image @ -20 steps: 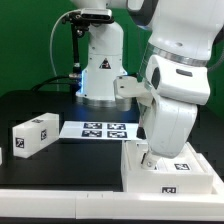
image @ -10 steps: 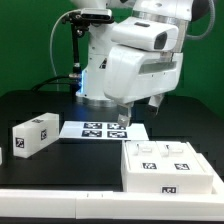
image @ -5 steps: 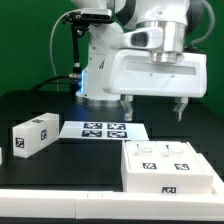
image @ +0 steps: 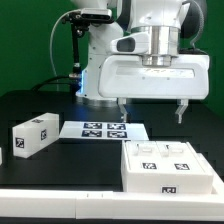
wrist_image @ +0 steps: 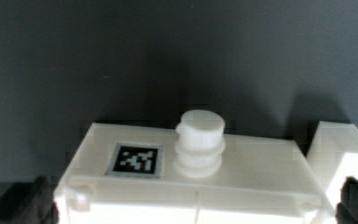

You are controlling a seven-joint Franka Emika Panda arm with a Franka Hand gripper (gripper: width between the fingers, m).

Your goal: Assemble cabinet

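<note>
Exterior view was bright and evenly lit from overhead. The white arm [image: 150, 75] glared, nearly blown out, and the black table [image: 40, 100] read dark with a faint sheen. Wrist view was softer and slightly blurred. The cabinet [wrist_image: 247, 175] top looked washed out, its tag [wrist_image: 140, 160] had fuzzy edges, and the peg [wrist_image: 201, 140] was shaded on one side.

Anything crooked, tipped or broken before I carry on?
Nothing stands out: the cabinet sits flat at the exterior view's right, the small block apart at the exterior view's left, the open gripper clear above.
</note>
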